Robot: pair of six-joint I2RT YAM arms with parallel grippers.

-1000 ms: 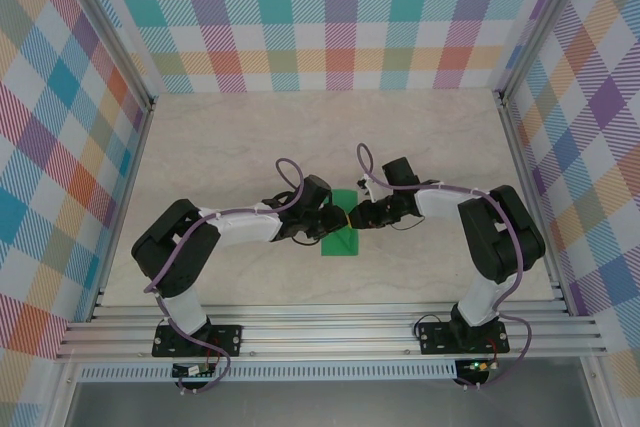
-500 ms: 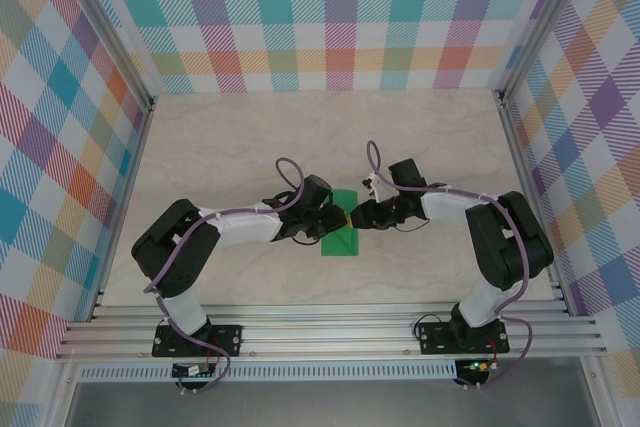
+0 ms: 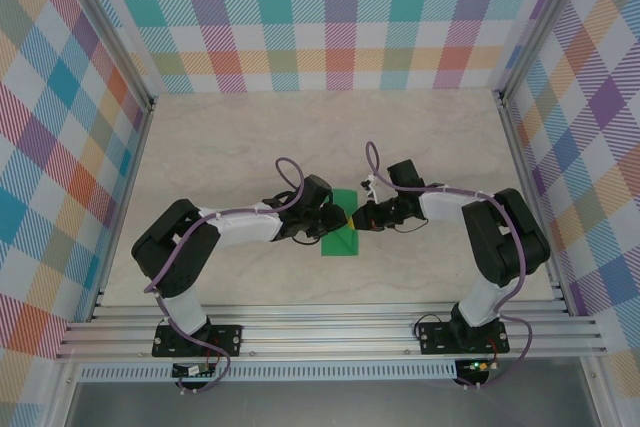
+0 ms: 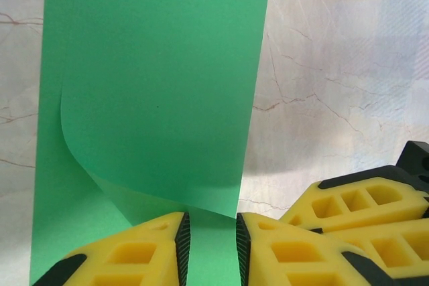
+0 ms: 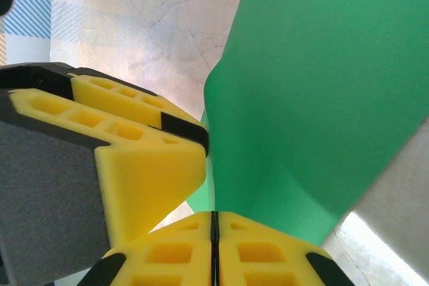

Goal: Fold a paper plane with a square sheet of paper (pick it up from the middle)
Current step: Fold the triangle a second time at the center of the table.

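Observation:
The square sheet of paper [image 3: 342,238] is bright green and lies on the table between both arms, partly folded over on itself. In the left wrist view its upper layer [image 4: 157,78] curls back over the lower one, the flap's corner ending at my left gripper [image 4: 209,240]. That gripper's jaws stand a little apart on the flat paper. My left gripper [image 3: 336,218] and right gripper [image 3: 355,217] meet tip to tip at the sheet's far right edge. The right gripper [image 5: 214,218] is shut on the paper's edge, and the sheet [image 5: 315,92] bulges up from its pads.
The pale marble-look tabletop [image 3: 250,137] stretches behind and to both sides. Checked walls with metal posts [image 3: 512,127] enclose it. A metal rail [image 3: 330,332] carries both arm bases at the near edge. The other arm's yellow fingers [image 5: 134,159] crowd the right wrist view.
The right gripper's jaws have closed onto the paper's edge, and its arm has shifted slightly. The left arm and the sheet stay in place.

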